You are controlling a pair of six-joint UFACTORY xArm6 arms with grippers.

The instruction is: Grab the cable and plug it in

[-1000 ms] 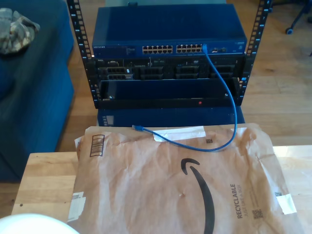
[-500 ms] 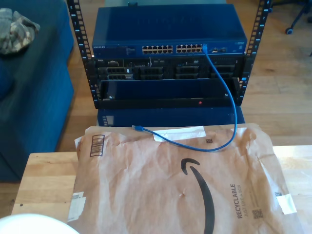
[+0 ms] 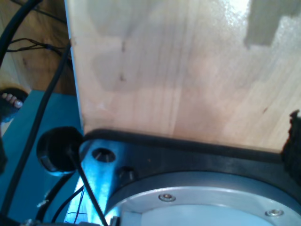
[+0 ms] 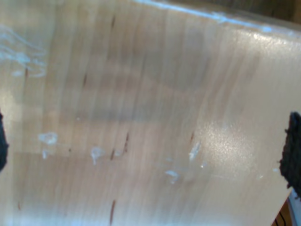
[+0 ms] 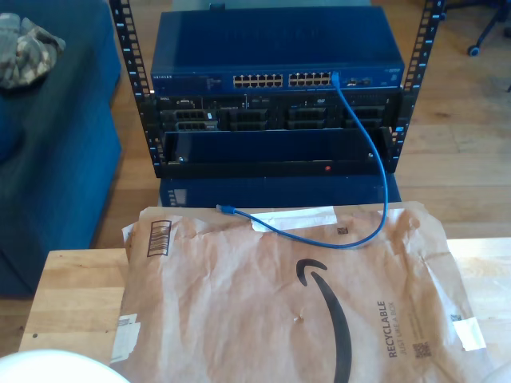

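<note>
Only my right gripper has moved since the earlier pictures. Brown paper mailer (image 5: 303, 295) covers the pale wooden bench (image 5: 76, 299); behind stands the blue network rack (image 5: 275, 88). Thin bright-blue cable (image 5: 375, 171) runs from a rack port onto the mailer, its free plug (image 5: 226, 210) lying loose. Both sets of fingers are apart.

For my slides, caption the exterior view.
Blue cable runs from switch, free plug on paper mailer.
</note>
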